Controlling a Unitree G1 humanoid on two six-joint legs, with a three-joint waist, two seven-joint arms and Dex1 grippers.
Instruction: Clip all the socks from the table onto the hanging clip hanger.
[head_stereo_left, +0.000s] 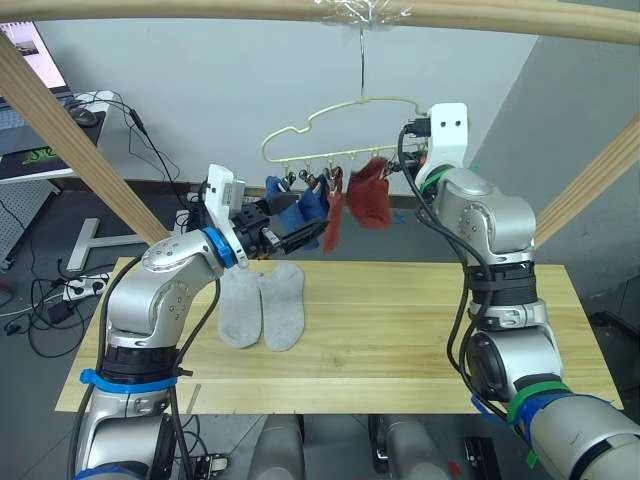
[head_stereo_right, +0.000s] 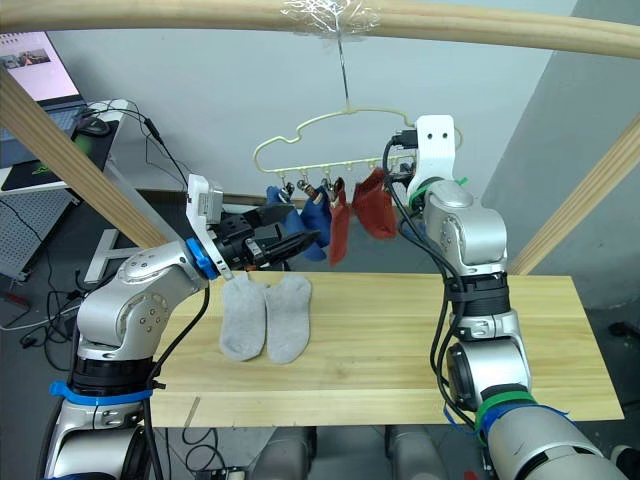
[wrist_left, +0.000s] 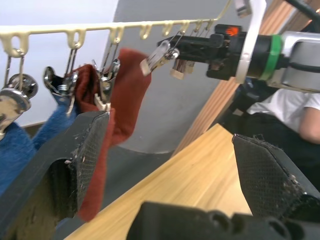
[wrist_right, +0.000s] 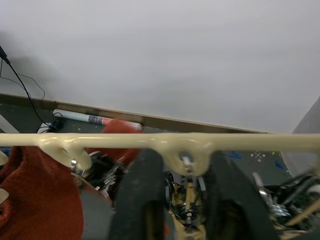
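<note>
Black left claw (head_stereo_left: 300, 235) is spread wide and empty, mid-frame just below the hanging blue socks (head_stereo_left: 300, 208); the wrist view has both pads far apart with a rust red sock (wrist_left: 117, 100) and its clip between them. Right claw (wrist_right: 182, 200) is up at the right end of the clip hanger (head_stereo_left: 340, 128), fingers narrow on either side of a metal clip under the bar, probably pinching it; contact can't be confirmed.

Two rust red socks (head_stereo_left: 365, 200) and two blue ones are clipped on already. Two light grey socks (head_stereo_left: 262, 305) lie flat side by side on the tabletop (head_stereo_left: 400, 330), lower left of centre, touching each other.

Handling guess: socks are light, soft and floppy, so they will drape and fold. Best hold is the cuff edge, pinched so a short tab stands up for the clip. Hanger is cream plastic on one hook (head_stereo_left: 362, 60) and will swing if pushed.

Left arm: elbow bent, forearm reaching forward roughly level. Right arm: raised steeply, forearm near vertical, wrist at hanger height.
</note>
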